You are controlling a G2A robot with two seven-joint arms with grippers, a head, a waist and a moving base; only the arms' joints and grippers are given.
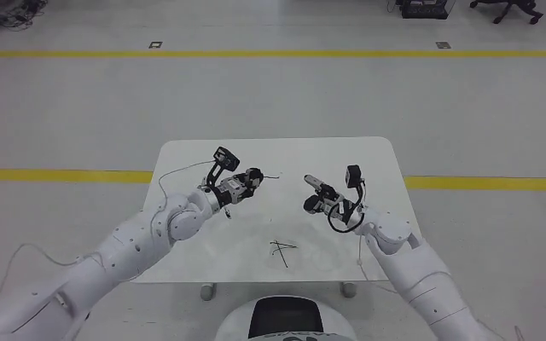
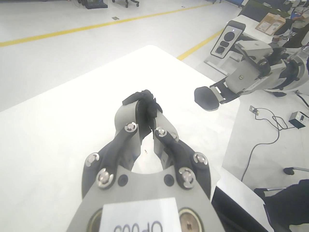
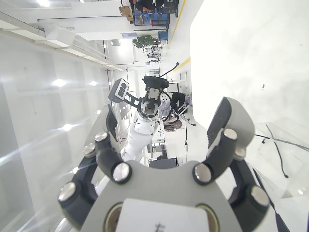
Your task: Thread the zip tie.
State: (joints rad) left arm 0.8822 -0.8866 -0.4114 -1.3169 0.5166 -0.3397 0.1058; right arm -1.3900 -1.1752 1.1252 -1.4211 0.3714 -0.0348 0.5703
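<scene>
While L jaws pinch zip tie (image 2: 147, 103) over table (image 1: 363, 158), R jaws wide open nearby.

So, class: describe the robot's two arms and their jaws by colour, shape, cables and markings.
Both the left arm and the right arm wear smooth, rounded white shells. Their jaws are grey metal with black pads, worked by black links with silver rivets. A white printed label sits on each grey base plate. A black looped cable runs at the right wrist.
</scene>
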